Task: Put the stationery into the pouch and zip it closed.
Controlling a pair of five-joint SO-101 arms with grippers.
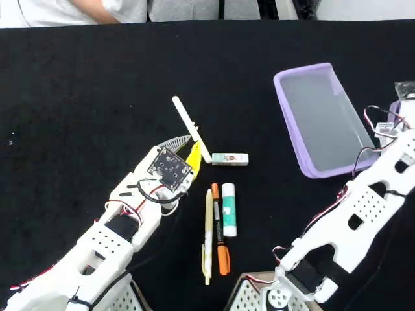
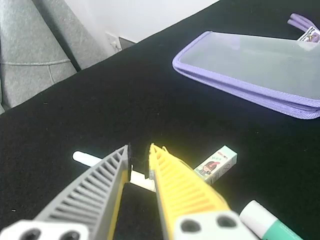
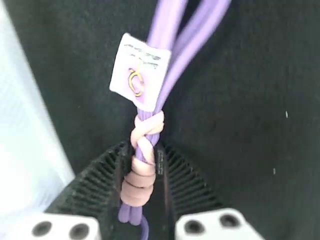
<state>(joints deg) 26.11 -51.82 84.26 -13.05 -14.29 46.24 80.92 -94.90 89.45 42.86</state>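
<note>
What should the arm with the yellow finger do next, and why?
Probably turn the left gripper slightly, then lower it: its jaws stand narrowly apart over the flat white stick, which runs across beneath both fingers rather than between them. The right gripper holds the purple cord of the clear purple-edged pouch.

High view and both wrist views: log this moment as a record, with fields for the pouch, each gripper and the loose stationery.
pouch: purple-edged, translucent, lying flat; nothing visible inside
left gripper: narrowly open, tips over the white pen, which crosses beneath them
right gripper: shut on the purple pull cord at the pouch's corner
next to the white pen's near end: small green-and-white box
side by side on the table: pale yellow pen, orange marker, glue stick
items in pouch: none
</note>
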